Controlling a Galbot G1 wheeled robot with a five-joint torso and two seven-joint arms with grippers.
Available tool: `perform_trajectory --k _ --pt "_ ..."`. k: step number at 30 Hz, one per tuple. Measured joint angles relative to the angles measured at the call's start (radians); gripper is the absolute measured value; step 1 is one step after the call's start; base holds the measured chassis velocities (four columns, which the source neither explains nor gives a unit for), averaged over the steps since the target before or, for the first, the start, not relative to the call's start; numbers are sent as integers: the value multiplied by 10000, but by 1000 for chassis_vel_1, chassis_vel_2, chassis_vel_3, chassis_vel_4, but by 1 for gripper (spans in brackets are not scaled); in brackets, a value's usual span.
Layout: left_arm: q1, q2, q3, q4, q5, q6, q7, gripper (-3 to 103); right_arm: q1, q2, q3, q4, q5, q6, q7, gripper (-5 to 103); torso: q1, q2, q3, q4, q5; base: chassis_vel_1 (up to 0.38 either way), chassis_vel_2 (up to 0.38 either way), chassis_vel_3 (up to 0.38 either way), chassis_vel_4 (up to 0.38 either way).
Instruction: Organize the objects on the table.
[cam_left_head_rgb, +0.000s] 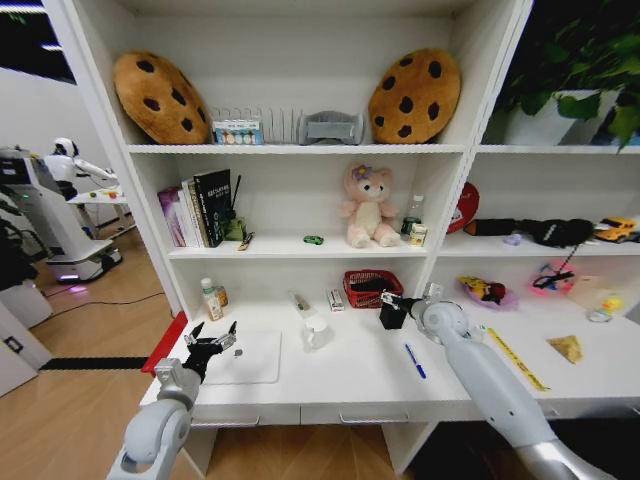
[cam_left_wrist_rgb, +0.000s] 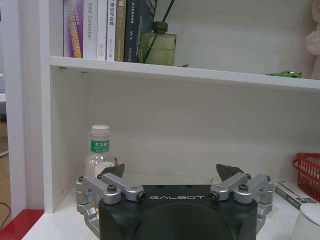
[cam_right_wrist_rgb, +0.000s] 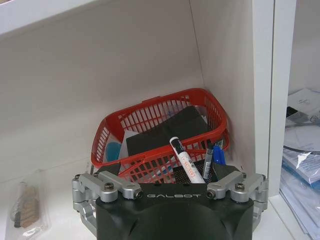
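Pens stand in a black mesh holder (cam_right_wrist_rgb: 192, 172) directly ahead of the right gripper (cam_right_wrist_rgb: 170, 187), between its two silver finger linkages: a white marker (cam_right_wrist_rgb: 186, 161) with red print leans toward the camera, and a black pen (cam_right_wrist_rgb: 208, 159) and a blue pen (cam_right_wrist_rgb: 218, 156) sit just beside it. The jaws of this gripper are spread, not closed on the holder. Just beyond the holder, touching or nearly touching it, rests a red basket (cam_right_wrist_rgb: 150, 122) with a dark flat object inside. In the head view the right gripper (cam_left_head_rgb: 395, 305) reaches over the table (cam_left_head_rgb: 350, 385) to the holder beside that basket (cam_left_head_rgb: 371, 288), while another blue pen (cam_left_head_rgb: 415, 361) lies on the white top, nearer the camera than the jaws and near the arm. The left gripper (cam_left_wrist_rgb: 172, 176) hovers over the table's left part with its jaws spread wide and nothing between them; its dark fingertips (cam_left_wrist_rgb: 114, 172) point toward the back wall. Ahead of the left jaw stands a small clear bottle (cam_left_wrist_rgb: 99, 152) with a green label and white cap, near but apart from it. In the head view the left gripper (cam_left_head_rgb: 211, 343) hangs above the edge of a thin white-silver laptop (cam_left_head_rgb: 250, 357), with the bottle (cam_left_head_rgb: 211, 298) farther back.
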Motion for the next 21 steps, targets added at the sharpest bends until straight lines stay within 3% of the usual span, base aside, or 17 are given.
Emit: perform_trajectory --k 21 --pt "0 0 0 0 0 0 0 100 195 470 -162 -834 -180 197 -603 100 0 0 0 0 0 0 0 0 0"
